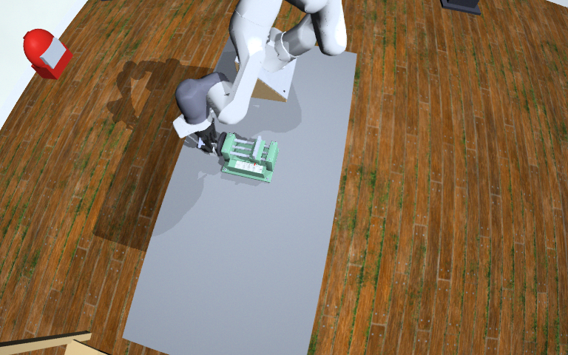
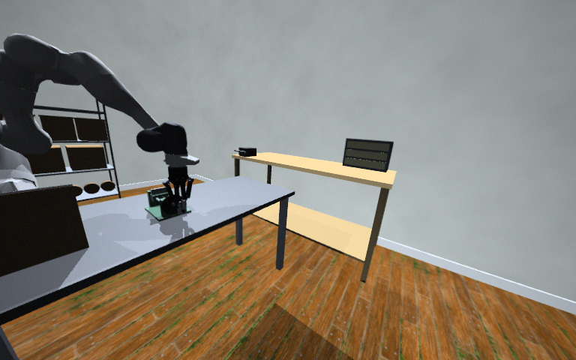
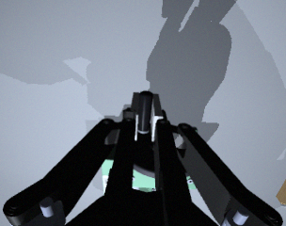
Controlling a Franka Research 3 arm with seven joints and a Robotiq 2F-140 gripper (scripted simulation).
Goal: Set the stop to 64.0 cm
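Handwheel (image 1: 221, 144) (image 2: 167, 206) (image 3: 144, 159), left on green fixture (image 1: 246, 174) (image 2: 154, 212): rigid, likely modest drag; my fingers grip its dark handle (image 3: 144, 110) narrowly, best for cranking.

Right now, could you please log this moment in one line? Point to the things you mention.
hand (image 1: 210, 151) (image 2: 181, 205) (image 3: 145, 103): shut on crank handle (image 3: 144, 112) | handwheel (image 1: 221, 144) (image 2: 169, 206): not released

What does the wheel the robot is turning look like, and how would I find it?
Find the long grey table, then the green machine on it. The handwheel is at the end nearest the gripper. It's round and black, unlike the pale rods and green blocks beside it.
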